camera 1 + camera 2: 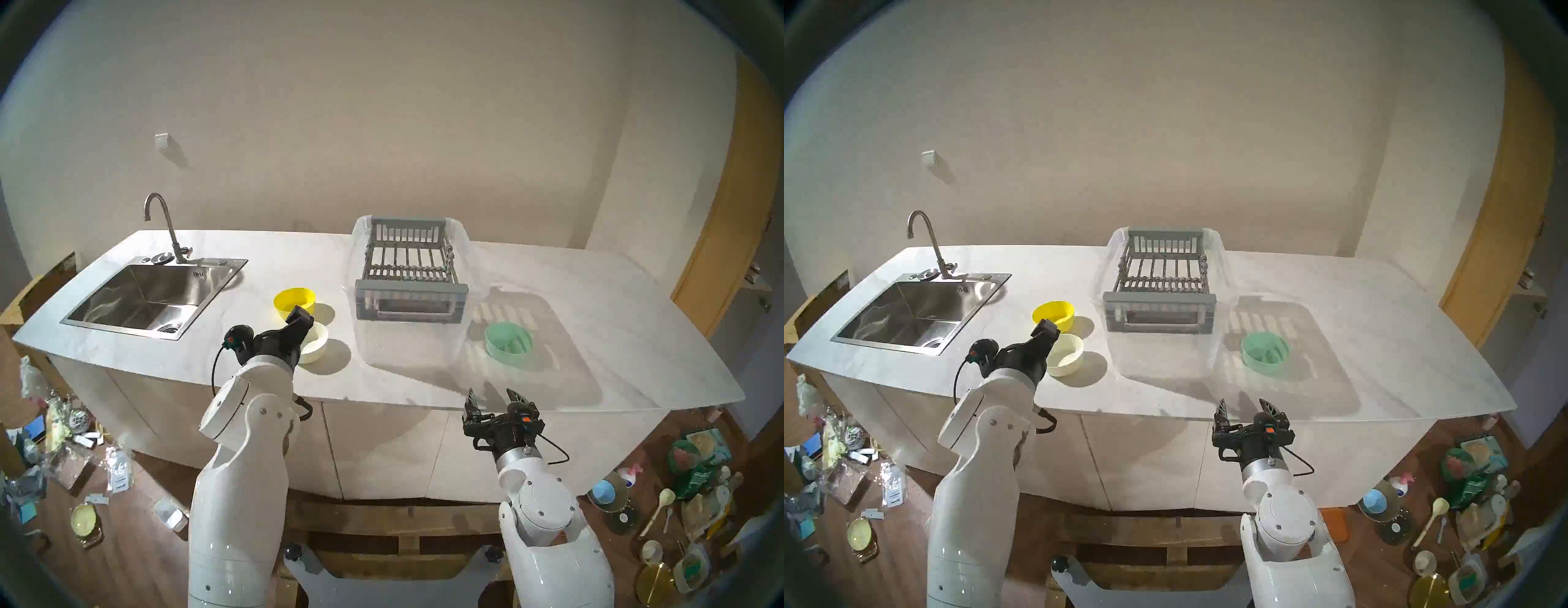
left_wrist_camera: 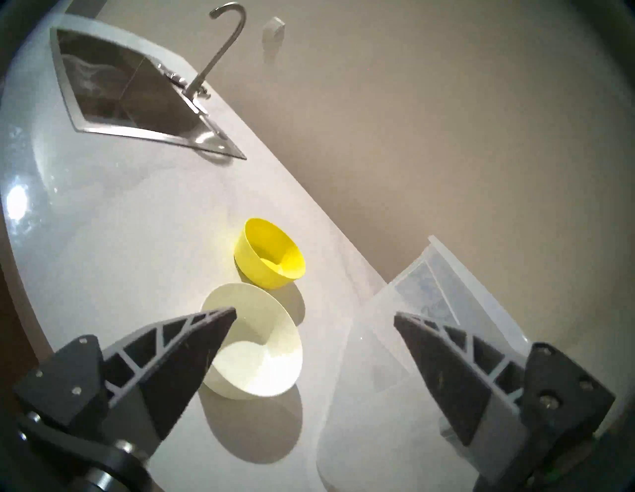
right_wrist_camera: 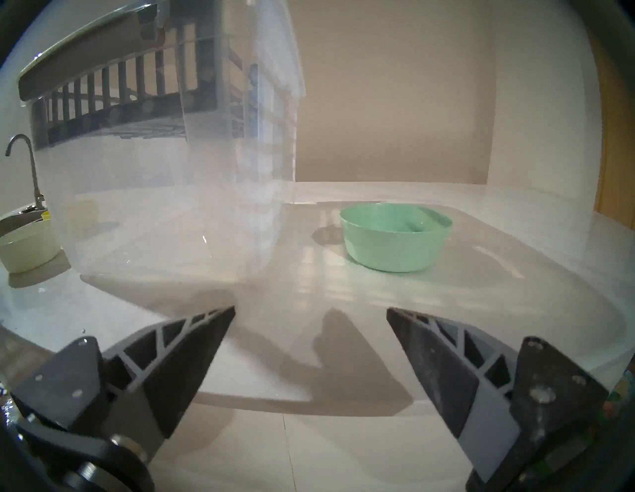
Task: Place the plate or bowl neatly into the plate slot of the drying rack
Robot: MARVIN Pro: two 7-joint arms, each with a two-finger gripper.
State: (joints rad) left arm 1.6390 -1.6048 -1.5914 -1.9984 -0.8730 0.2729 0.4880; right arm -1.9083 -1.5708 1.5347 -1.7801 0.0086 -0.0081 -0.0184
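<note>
Grey plastic is what I see first from the head camera: the drying rack sits across the top of a clear plastic tub on the white counter, ahead of and between my two hands, its plate slot bars bare. My left gripper hangs over the cream bowl, with the yellow bowl just beyond it and the steel sink off to its left; from here I cannot tell how its jaws stand. My right gripper waits at the counter's near edge, jaws spread wide and empty, the green bowl ahead of it and slightly right. In the left wrist view, which is tilted, the left gripper stands wide with nothing between the fingers; the cream bowl lies just past the left fingertip, the yellow bowl beyond that, touching or nearly so, and the clear plastic tub behind the right finger. In the right wrist view the right gripper is equally wide and empty, the green bowl ahead and slightly right, well apart, and the drying rack up to the left inside the clear plastic tub.
</note>
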